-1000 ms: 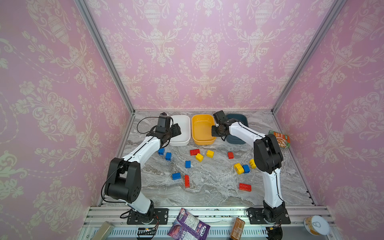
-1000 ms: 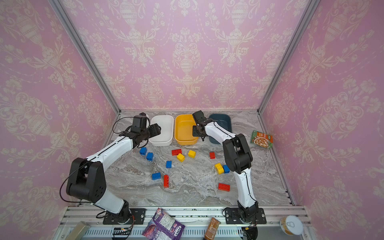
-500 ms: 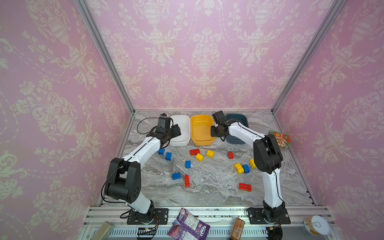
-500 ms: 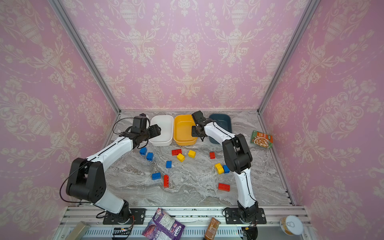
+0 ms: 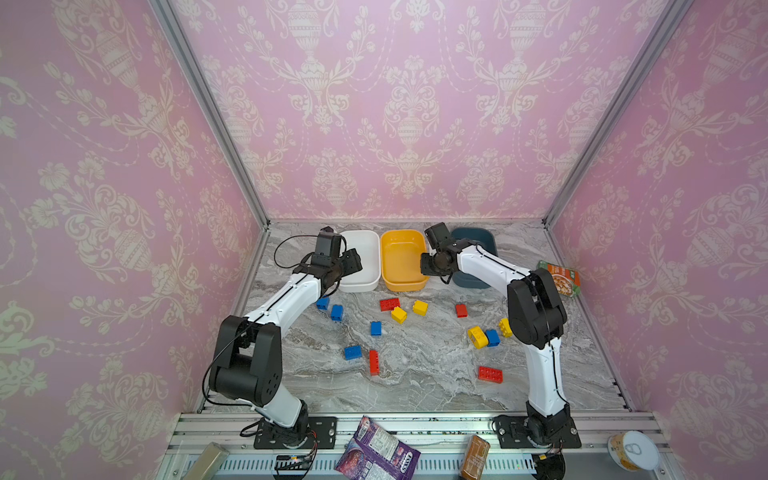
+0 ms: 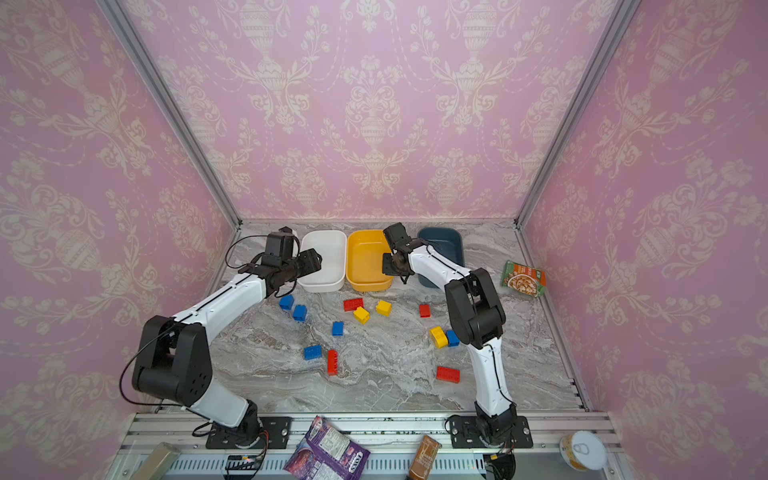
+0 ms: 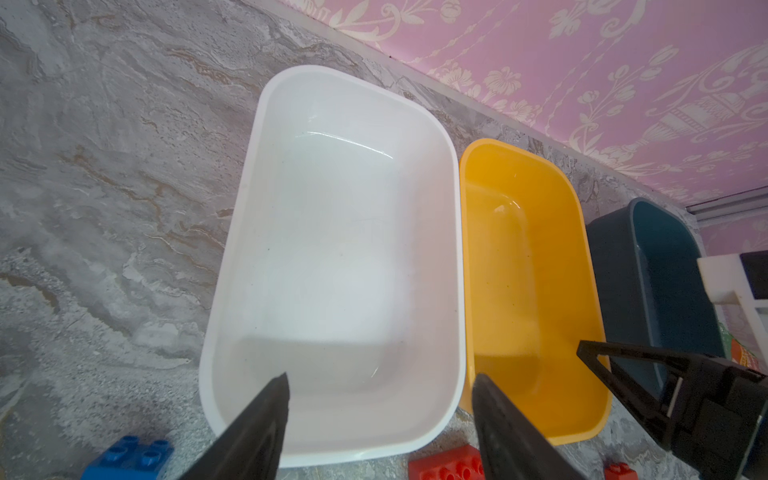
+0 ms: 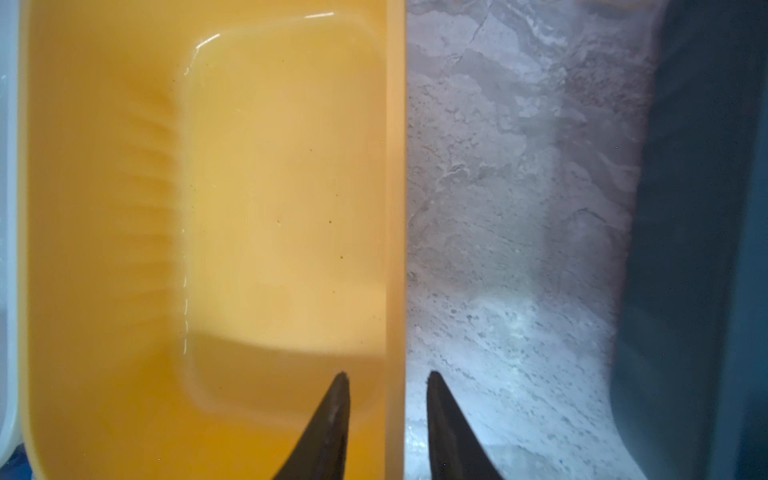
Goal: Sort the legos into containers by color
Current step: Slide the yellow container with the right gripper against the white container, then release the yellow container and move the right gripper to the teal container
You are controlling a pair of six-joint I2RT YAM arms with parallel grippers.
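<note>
- The right gripper has its jaws narrowly parted and grips nothing. It straddles the side wall of the yellow-orange tub, one finger inside, one over the marble.
- The left gripper has its jaws wide apart and empty, hovering at the near end of the white tub.
- Both tubs are glossy rounded-rectangle plastic with bare floors. The dark teal tub sits alongside, its inside partly hidden.
- The legos, studded red, blue and yellow bricks, lie scattered on the grey veined marble tabletop in front of the tubs.
- Pink damask wallpaper closes in three sides.
</note>
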